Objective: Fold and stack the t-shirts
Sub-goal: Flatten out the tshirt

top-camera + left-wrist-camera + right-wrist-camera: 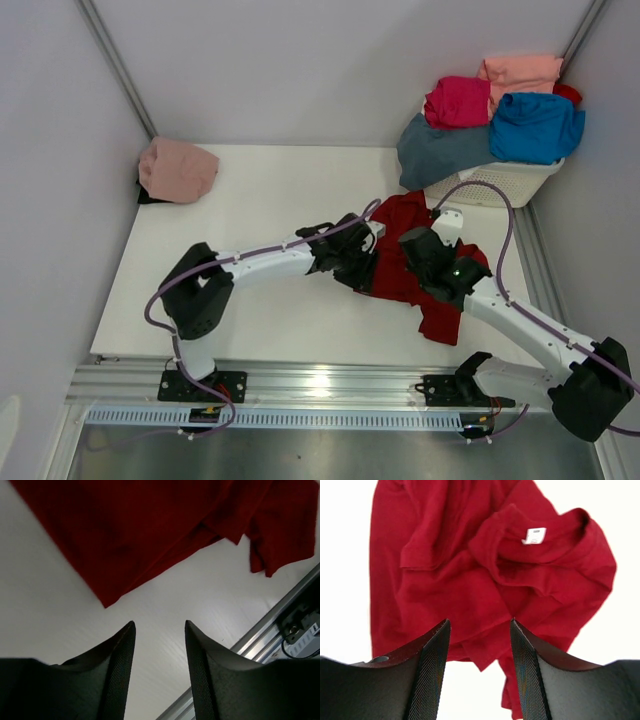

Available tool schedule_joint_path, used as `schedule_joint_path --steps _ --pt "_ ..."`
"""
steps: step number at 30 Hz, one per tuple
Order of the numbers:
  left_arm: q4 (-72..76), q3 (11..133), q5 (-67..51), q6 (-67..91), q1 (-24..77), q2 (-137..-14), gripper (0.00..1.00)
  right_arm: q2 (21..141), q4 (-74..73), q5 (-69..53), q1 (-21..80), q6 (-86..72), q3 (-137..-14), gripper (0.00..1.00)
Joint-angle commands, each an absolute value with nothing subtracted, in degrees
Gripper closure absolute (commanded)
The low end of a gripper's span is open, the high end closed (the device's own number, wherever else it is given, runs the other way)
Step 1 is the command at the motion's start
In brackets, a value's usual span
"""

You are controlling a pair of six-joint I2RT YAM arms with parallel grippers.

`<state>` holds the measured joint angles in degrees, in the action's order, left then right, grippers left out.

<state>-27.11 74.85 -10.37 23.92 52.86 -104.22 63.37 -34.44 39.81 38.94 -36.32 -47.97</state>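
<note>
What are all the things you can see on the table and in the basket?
dark red t-shirt: one, dark red, crumpled on the table between the grippers
pink t-shirt: one, dusty pink, table's far left corner
basket: one, white, far right
piled t-shirts: five, in the basket: magenta t-shirt, salmon t-shirt, blue t-shirt, red t-shirt behind the blue, grey-blue t-shirt over the rim
table: one, white
left gripper: one, black, open, at the red shirt's edge
right gripper: one, black, open, over the red shirt

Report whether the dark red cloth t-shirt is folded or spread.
Neither: the dark red cloth t-shirt lies crumpled on the white table, creased and bunched, collar tag exposed, no tidy fold.
</note>
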Motion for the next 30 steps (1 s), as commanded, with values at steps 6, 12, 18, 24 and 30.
schedule_joint_path --steps 6,12,18,24,30 --pt "-26.00 93.47 -15.73 19.43 54.05 -116.44 0.44 55.39 -38.41 44.21 39.37 -38.15 -48.78 0.48" --pt "-33.91 104.48 -8.98 16.26 58.61 -128.13 0.44 50.98 -37.27 42.72 39.29 -37.36 -48.87 0.48" --pt "-42.97 114.25 -0.27 15.56 60.56 -135.87 0.44 47.47 -36.56 41.84 39.38 -36.74 -48.78 0.49" --pt "-45.44 116.10 3.59 16.17 60.82 -138.34 0.46 44.30 -34.28 39.29 39.37 -36.12 -46.94 0.49" --pt "-44.83 116.19 6.32 16.44 60.82 -136.76 0.54 44.74 -33.40 37.80 39.29 -34.90 -46.32 0.53"
